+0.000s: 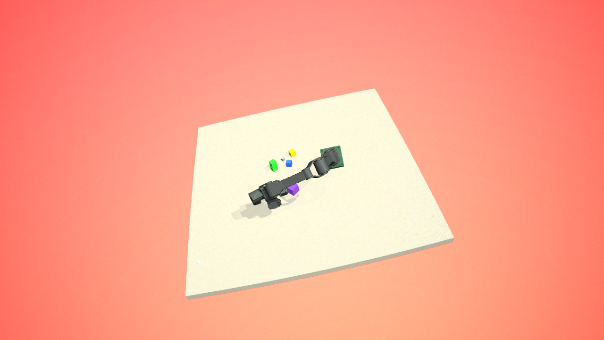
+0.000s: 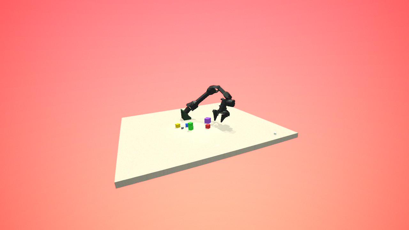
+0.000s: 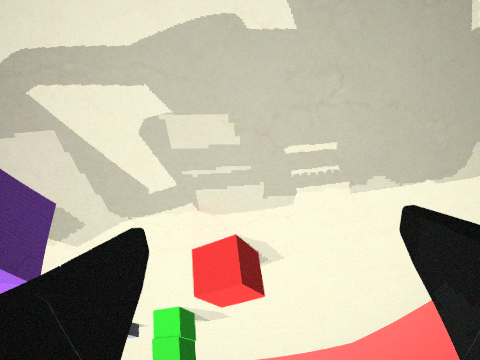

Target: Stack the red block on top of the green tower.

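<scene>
Ahead, red block lies beyond spread gripper.

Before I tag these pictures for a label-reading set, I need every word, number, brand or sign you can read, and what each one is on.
There is no text to read in any view.
Red block: plain faces.
Green tower: plain.
Purple block, yellow block and blue block: plain.
Arm and green base plate: no markings visible.

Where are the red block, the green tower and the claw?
red block [image 3: 227,271], wrist view, front face
green tower [image 3: 174,339], wrist view, where its two blocks meet
claw [image 2: 220,115], exterior view, gap between open fingertips
</scene>
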You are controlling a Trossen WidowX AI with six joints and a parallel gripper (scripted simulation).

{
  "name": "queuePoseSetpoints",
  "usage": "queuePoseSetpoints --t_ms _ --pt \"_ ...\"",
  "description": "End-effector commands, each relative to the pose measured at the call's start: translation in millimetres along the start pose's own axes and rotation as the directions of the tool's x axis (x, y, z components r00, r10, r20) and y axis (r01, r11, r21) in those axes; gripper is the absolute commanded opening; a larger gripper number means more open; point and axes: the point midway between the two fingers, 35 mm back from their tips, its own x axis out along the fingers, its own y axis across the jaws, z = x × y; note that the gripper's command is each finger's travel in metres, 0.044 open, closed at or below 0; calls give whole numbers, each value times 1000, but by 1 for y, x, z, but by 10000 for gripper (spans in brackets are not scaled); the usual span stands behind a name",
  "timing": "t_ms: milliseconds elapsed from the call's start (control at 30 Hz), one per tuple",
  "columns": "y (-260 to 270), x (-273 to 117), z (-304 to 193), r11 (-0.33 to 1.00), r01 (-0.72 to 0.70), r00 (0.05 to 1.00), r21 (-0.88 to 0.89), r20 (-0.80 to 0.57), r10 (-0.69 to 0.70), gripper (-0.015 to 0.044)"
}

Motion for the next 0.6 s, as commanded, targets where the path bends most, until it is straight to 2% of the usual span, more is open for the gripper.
queuePoseSetpoints --t_ms 0,233,400,567 --pt "2 8 -24 979 -84 995 184 70 72 440" --pt "10 14 -69 819 -259 958 511 246 149 440" --pt "14 13 -100 617 -385 912 686 387 140 440" --pt "17 9 -126 401 -491 860 773 502 85 440"
